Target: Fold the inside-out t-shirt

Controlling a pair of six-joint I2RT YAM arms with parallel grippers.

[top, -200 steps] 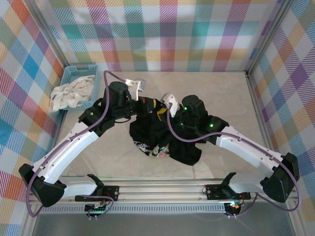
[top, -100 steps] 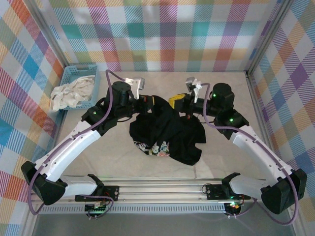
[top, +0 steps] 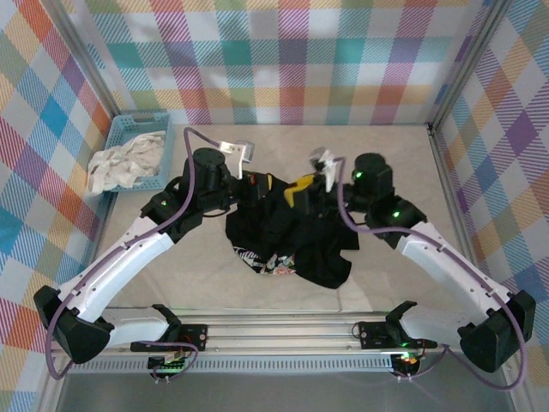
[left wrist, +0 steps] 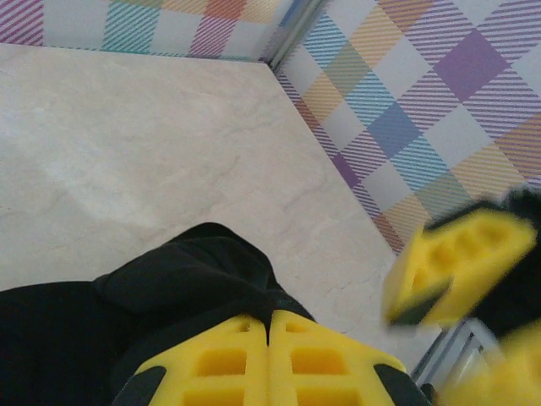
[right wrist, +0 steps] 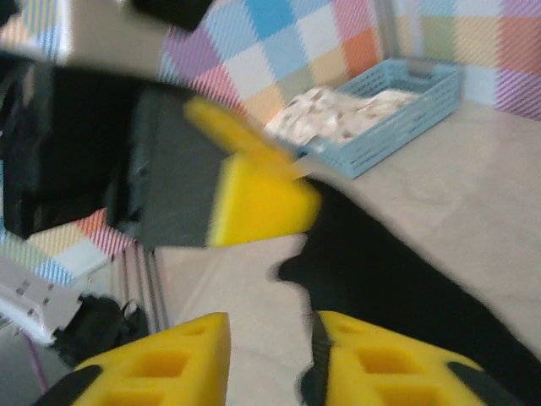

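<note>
left fingers (left wrist: 220, 365): closed on inside-out t-shirt (top: 296, 233) | right fingers (right wrist: 393, 365): parted

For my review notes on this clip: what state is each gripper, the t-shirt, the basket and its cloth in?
inside-out t-shirt: crumpled on the table, not folded.
left gripper: shut on the t-shirt's far edge.
right gripper: open.
blue basket: upright, holding cloth.
white cloth: bunched, spilling over the basket's left edge.

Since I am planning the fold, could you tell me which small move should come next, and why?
Probably close the right gripper on the edge of the crumpled black cloth t-shirt: its jaws stand open beside it, while the left gripper is shut on the cloth.
</note>
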